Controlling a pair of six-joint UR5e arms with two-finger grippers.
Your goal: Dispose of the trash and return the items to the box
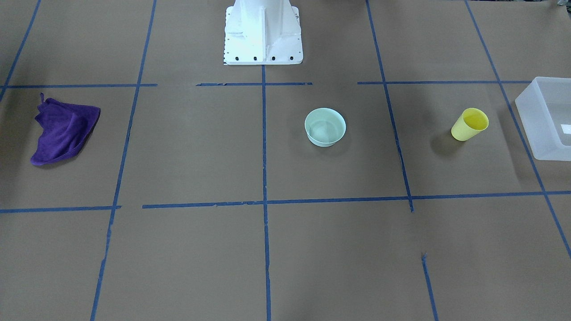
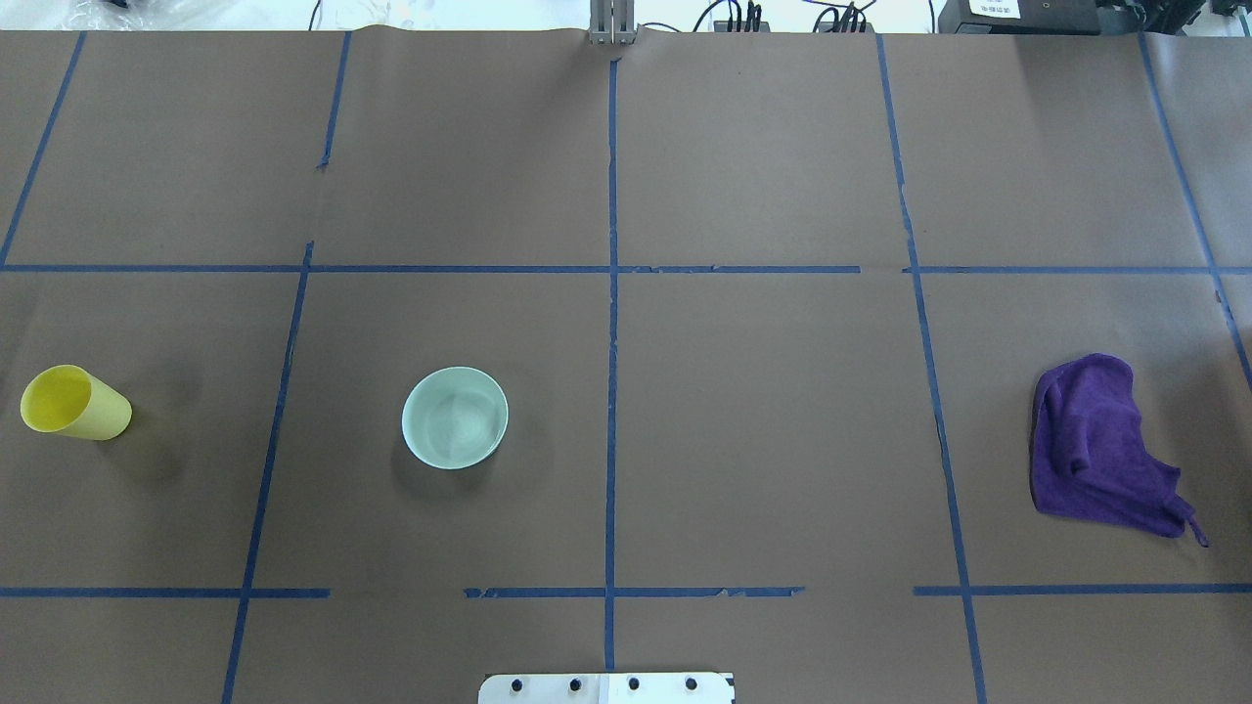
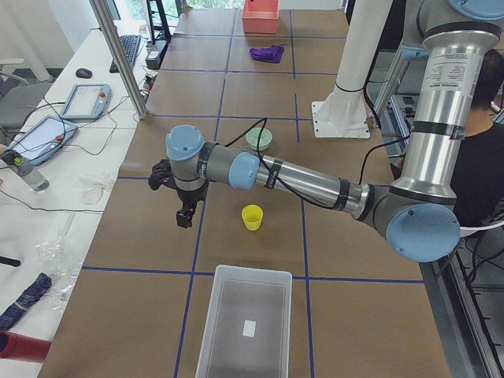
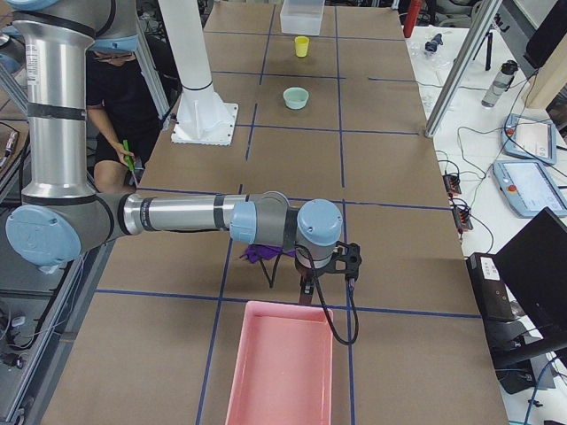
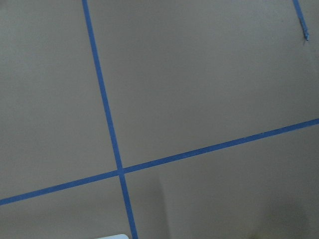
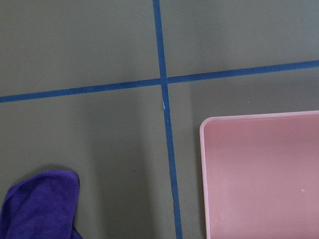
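The yellow cup (image 1: pixel 469 124) stands open side up on the brown table, also seen in the overhead view (image 2: pixel 74 403). The mint-green bowl (image 1: pixel 325 127) sits upright near the table's middle (image 2: pixel 455 418). The frosted-white box (image 3: pixel 244 327) with a white label (image 1: pixel 546 118) lies at the table's left end, empty, beyond the cup. My left gripper (image 3: pixel 183 216) hangs above the table beside the cup, apart from it. My right gripper (image 4: pixel 307 288) hangs between the purple cloth and a pink bin. Both show only in side views, so I cannot tell whether they are open or shut.
A crumpled purple cloth (image 2: pixel 1100 445) lies at the table's right end, also in the right wrist view (image 6: pixel 40 204). A pink bin (image 6: pixel 259 169) stands beyond it at that end (image 4: pixel 282 363). The white robot base (image 1: pixel 263 33) stands at the table's robot-side edge.
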